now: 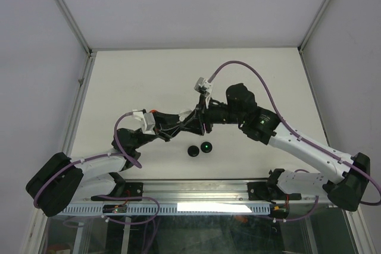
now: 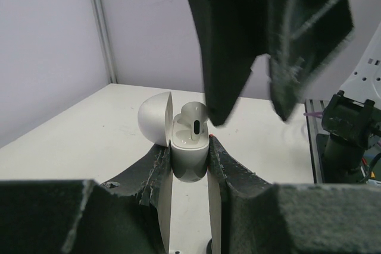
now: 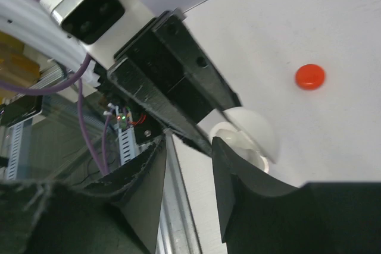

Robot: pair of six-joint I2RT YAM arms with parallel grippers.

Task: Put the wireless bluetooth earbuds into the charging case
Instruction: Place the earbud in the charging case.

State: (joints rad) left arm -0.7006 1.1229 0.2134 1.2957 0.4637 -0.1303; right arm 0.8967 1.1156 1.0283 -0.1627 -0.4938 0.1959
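Observation:
In the left wrist view my left gripper (image 2: pixel 189 147) is shut on the white charging case (image 2: pixel 189 162) and holds it upright, with its lid (image 2: pixel 155 118) swung open to the left. A white earbud (image 2: pixel 194 124) sits in the case with its dark-striped stem showing. My right gripper (image 3: pixel 187 168) is open and empty. Its fingers (image 2: pixel 235 52) hang just above and right of the case. In the right wrist view the case (image 3: pixel 253 132) lies beside the right finger. In the top view both grippers, left (image 1: pixel 181 124) and right (image 1: pixel 201 117), meet at mid-table and the case's white lid shows between them.
Two black round pieces (image 1: pixel 200 149), one with a green light, lie on the table just in front of the grippers. A red disc (image 3: pixel 310 77) lies on the table beyond the case. The metal rail (image 1: pixel 196 191) runs along the near edge.

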